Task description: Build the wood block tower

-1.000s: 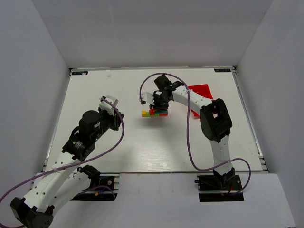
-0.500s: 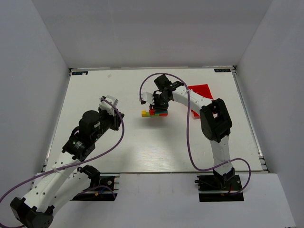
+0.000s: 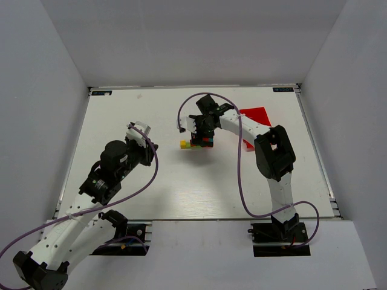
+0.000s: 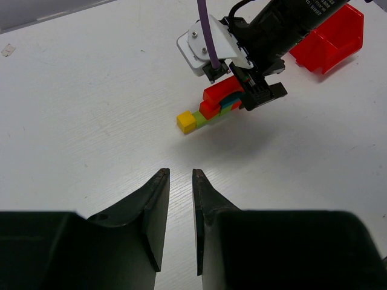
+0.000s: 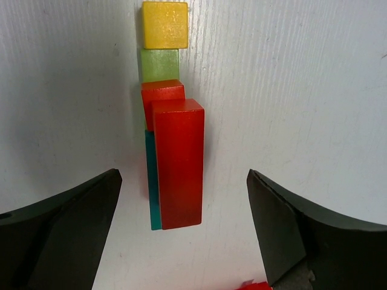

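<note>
The wood block tower (image 3: 195, 144) lies on the white table (image 3: 181, 181) as a row: a yellow cube (image 5: 164, 24), a green cube (image 5: 160, 64), a red cube (image 5: 162, 90), then a long red-orange bar (image 5: 177, 163) on top of a teal bar (image 5: 150, 181). Directly over the bar hangs my right gripper (image 5: 183, 173), open wide, its fingers well apart from both sides of the bar. My left gripper (image 4: 180, 172) hovers over bare table to the near left of the tower (image 4: 217, 106). A narrow gap separates its jaws, with nothing in it.
A red plastic bin (image 3: 254, 119) sits just right of the right arm's wrist, also seen at the far right from the left wrist (image 4: 329, 39). White walls enclose the table on three sides.
My right gripper has opened wide and let go of the red-orange bar, which now rests on the stack. The left arm has not moved.
</note>
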